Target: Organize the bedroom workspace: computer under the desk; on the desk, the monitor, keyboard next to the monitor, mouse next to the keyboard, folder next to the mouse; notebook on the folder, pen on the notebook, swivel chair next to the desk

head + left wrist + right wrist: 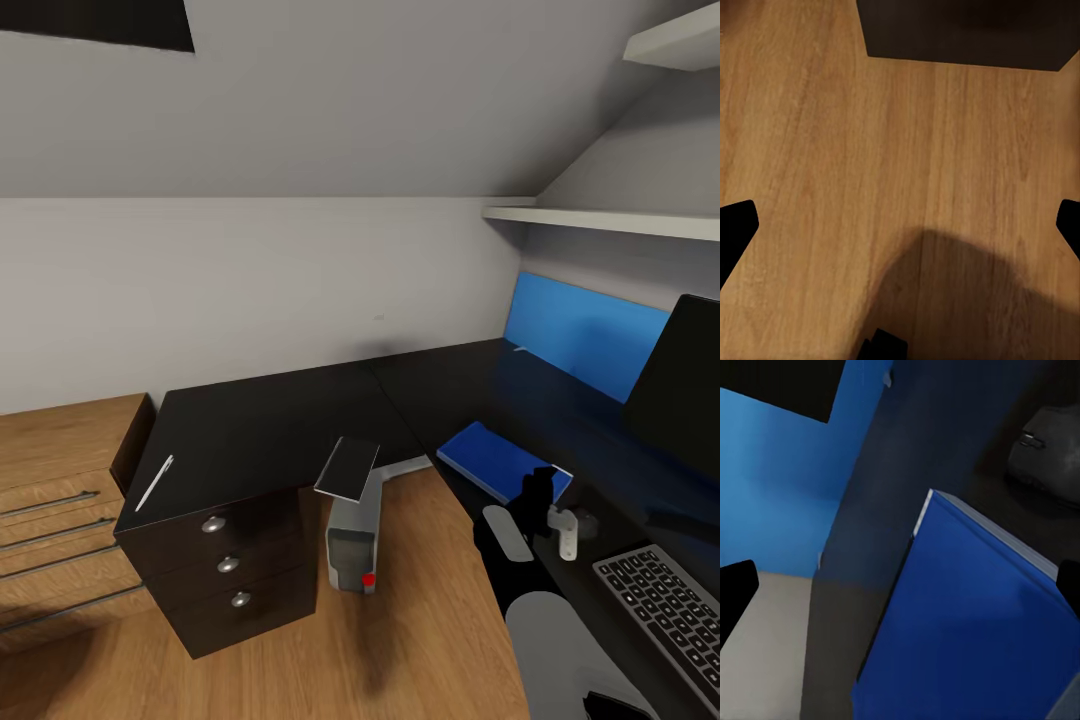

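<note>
Right claw hangs over the blue folder lying flat on the black worktop, fingers spread, nothing gripped; mouse just beside it, keyboard near, arm reaching forward.

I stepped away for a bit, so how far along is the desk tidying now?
Looks done: the computer stands under the desk, and the monitor, keyboard and folder lie on the desk, with the mouse beside the folder. In hand: the right pincer hovers open over the folder. Left: the pen lies far off above the drawers; notebook stacking and the chair remain.
</note>
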Available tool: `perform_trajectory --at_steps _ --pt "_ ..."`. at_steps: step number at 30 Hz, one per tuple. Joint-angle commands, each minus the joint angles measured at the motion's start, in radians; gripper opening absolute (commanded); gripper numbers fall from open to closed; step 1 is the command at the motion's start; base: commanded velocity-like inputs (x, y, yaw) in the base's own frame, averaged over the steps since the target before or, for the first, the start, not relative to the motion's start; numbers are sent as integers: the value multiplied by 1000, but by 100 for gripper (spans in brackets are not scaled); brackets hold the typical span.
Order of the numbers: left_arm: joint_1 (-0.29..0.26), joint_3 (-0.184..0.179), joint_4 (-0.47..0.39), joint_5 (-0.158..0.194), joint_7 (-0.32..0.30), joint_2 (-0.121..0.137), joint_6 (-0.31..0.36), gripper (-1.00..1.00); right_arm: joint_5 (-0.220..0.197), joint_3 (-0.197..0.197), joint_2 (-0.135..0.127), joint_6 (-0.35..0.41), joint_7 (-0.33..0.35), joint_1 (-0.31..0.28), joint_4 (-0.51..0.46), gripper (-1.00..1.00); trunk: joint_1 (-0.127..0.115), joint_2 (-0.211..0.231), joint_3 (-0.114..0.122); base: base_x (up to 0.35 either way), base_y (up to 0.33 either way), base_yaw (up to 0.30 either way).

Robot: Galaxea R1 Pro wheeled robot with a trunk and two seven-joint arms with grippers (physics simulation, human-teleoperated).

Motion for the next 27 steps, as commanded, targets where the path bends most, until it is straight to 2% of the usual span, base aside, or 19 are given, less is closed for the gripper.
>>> perform_trajectory --at_steps 1,5,9,12,16,18,27 --pt "-1 1 0 6 0 -1 -3 100 4 -1 1 0 -6 -1 -1 100 0 -1 -1 0 0 0" --pt "-1 0 0 6 0 -2 -4 100 6 1 3 0 -2 0 0 100 0 -1 0 0 0 72" --pt "-1 0 0 6 0 -2 -6 100 7 15 6 1 39 1 2 100 0 -1 2 0 0 177" --pt "-1 0 0 6 0 -2 -6 100 7 54 17 2 101 3 7 100 0 -1 5 0 0 205" --pt "-1 0 0 6 0 -2 -6 100 7 83 23 2 113 4 10 100 0 -1 8 0 0 207" --pt "-1 0 0 5 0 -2 -5 100 6 126 26 3 118 4 12 100 0 -1 9 0 0 188" --pt "-1 0 0 5 0 -2 -5 100 5 186 32 4 121 9 48 100 0 -1 15 0 0 117"
